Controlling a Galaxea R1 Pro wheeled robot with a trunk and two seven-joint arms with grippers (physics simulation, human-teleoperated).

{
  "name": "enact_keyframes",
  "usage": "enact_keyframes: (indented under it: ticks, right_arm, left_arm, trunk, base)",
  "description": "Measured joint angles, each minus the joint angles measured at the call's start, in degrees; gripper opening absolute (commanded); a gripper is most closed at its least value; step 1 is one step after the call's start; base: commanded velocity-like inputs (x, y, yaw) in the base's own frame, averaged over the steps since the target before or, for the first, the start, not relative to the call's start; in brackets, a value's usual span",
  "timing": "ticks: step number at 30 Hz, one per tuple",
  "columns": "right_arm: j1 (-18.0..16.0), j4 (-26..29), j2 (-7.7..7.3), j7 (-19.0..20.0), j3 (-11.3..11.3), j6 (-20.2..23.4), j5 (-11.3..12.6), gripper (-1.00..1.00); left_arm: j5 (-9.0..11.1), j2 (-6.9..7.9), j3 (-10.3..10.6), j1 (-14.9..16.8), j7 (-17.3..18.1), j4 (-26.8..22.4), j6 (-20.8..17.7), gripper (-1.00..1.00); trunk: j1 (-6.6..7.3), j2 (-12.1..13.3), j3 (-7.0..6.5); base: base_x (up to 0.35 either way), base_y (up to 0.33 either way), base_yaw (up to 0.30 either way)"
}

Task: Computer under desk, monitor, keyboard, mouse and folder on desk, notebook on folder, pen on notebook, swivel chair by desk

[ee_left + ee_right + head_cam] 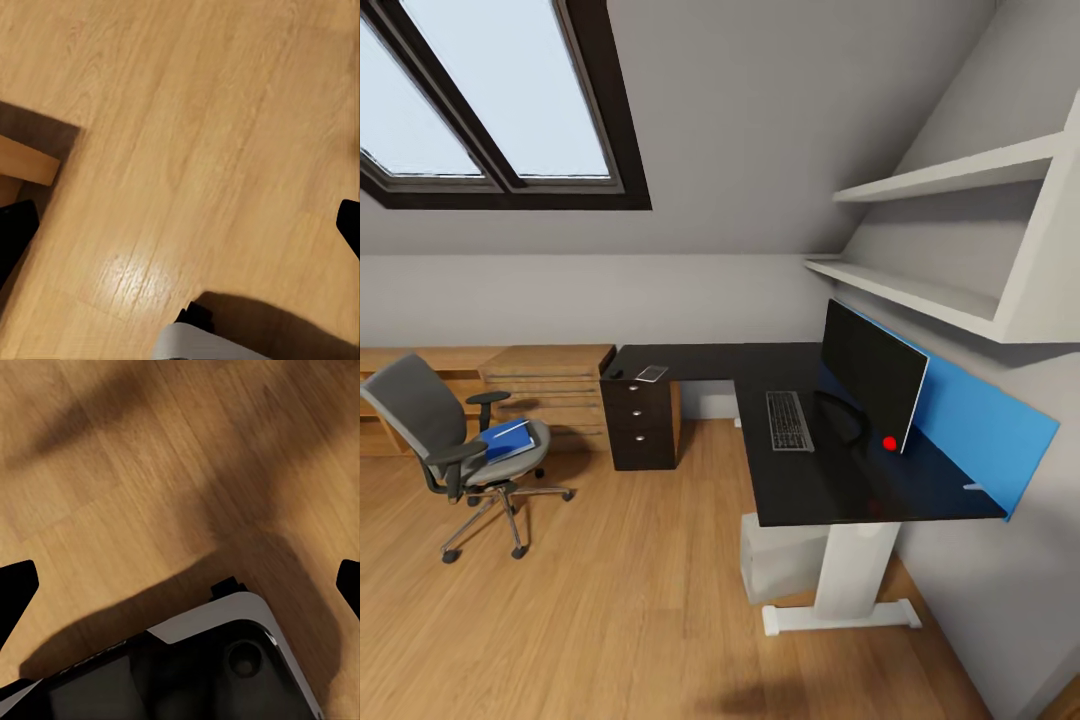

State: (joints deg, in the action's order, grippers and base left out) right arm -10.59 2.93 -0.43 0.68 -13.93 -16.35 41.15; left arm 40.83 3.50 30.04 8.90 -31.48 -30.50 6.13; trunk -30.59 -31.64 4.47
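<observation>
Black desk, one monitor, one keyboard

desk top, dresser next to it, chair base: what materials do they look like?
Desk top: glossy black, likely laminate or lacquer; it mirrors the monitor.
Dresser: light wood, matte, visible plank lines; could be veneer.
Swivel chair base: shiny silver spokes with highlights, probably chromed metal.

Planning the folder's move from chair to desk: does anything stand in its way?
Nothing visible does. The folder lies on the swivel chair, with open wood floor between it and the desk. Bare desktop lies around the keyboard.
</observation>
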Motion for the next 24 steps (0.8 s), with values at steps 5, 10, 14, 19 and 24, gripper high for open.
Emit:
enact_keyframes:
  ticks: [5, 10, 14, 19, 24]
  right_arm:
    - [0.0, 0.0, 0.0, 0.0, 0.0, 0.0, 0.0, 1.0]
    - [0.0, 0.0, 0.0, 0.0, 0.0, 0.0, 0.0, 1.0]
    - [0.0, 0.0, 0.0, 0.0, 0.0, 0.0, 0.0, 1.0]
    - [0.0, 0.0, 0.0, 0.0, 0.0, 0.0, 0.0, 1.0]
    - [0.0, 3.6, 0.44, 0.0, -0.3, -3.3, -0.2, 1.0]
  left_arm:
    - [-0.1, 0.04, 0.3, 0.0, 0.0, 0.0, 2.9, 1.0]
    - [-0.1, -0.04, 0.6, 0.0, 0.1, 0.0, 3.5, 1.0]
    - [-0.1, -0.16, 0.7, 0.0, 0.1, 0.6, 3.6, 1.0]
    - [-0.2, -0.25, 1.0, 0.0, 0.1, 0.8, 3.6, 1.0]
    - [-0.3, -3.53, 3.2, 0.0, 0.1, 3.7, 3.4, 1.0]
  trunk:
    - [0.03, 0.0, 0.0]
    - [0.02, 0.0, 0.0]
    - [0.03, 0.0, 0.0]
    - [0.03, 0.0, 0.0]
    - [0.03, 0.0, 0.0]
  base:
    - [0.081, 0.08, 0.0]
    - [0.22, 0.202, 0.0]
    - [0.251, 0.22, 0.0]
    - [0.255, 0.232, 0.0]
    - [0.282, 0.148, 0.0]
